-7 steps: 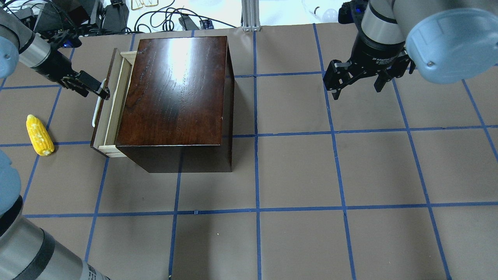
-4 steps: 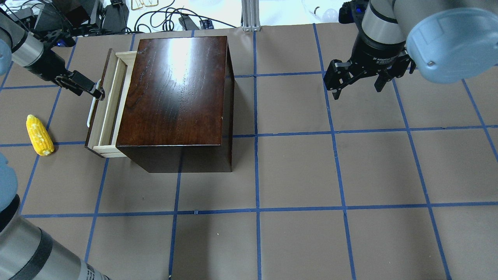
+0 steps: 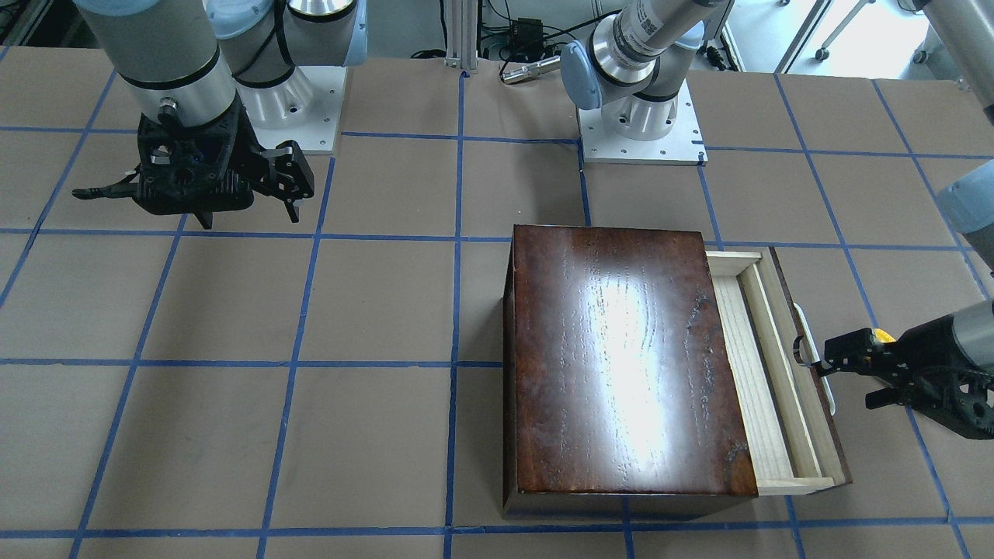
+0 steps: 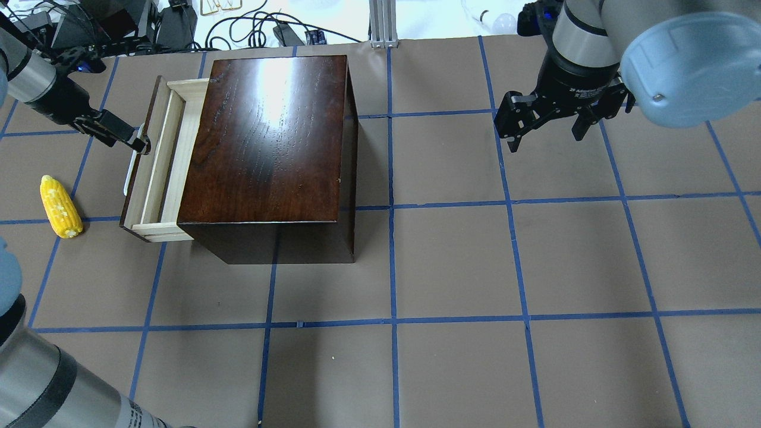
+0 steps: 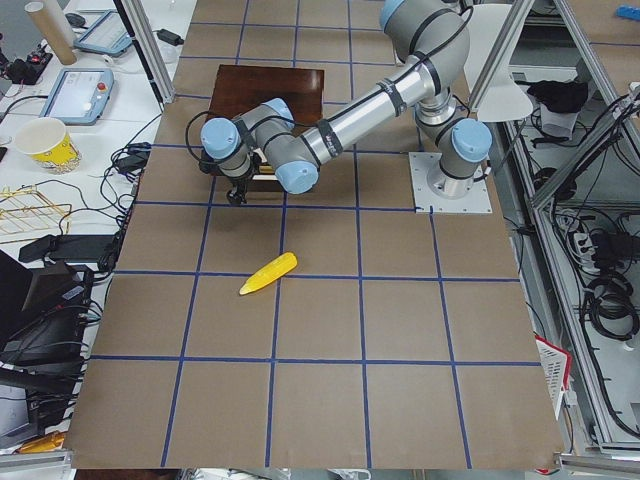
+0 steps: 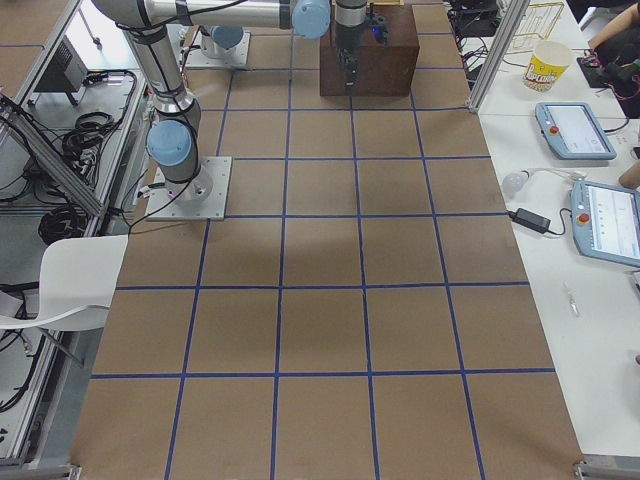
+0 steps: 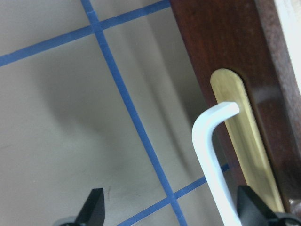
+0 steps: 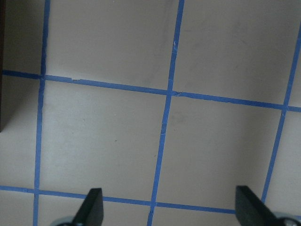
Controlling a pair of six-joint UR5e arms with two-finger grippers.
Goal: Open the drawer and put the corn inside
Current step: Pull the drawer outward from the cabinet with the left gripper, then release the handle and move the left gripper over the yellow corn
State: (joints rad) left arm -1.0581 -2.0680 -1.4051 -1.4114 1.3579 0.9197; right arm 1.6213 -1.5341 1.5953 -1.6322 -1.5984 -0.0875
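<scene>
The dark-brown box (image 4: 267, 137) stands at the table's left. Its drawer (image 4: 156, 160) is pulled partly out to the left, and the pale wood tray shows empty. My left gripper (image 4: 138, 142) is open at the white loop handle (image 4: 127, 180). In the left wrist view the handle (image 7: 209, 155) lies just inside one finger (image 7: 251, 212), between the spread jaws. The yellow corn (image 4: 60, 207) lies on the table left of the drawer, apart from it. My right gripper (image 4: 546, 132) is open and empty, high at the far right.
Brown paper with blue tape lines (image 4: 392, 321) covers the table. Cables and gear (image 4: 178, 24) lie beyond the far edge. The arm bases (image 3: 641, 124) stand at the near edge. The corn also shows in the exterior left view (image 5: 268, 273).
My left gripper has moved left, and the drawer has slid further out of the box with it. The corn and the right arm have not moved.
</scene>
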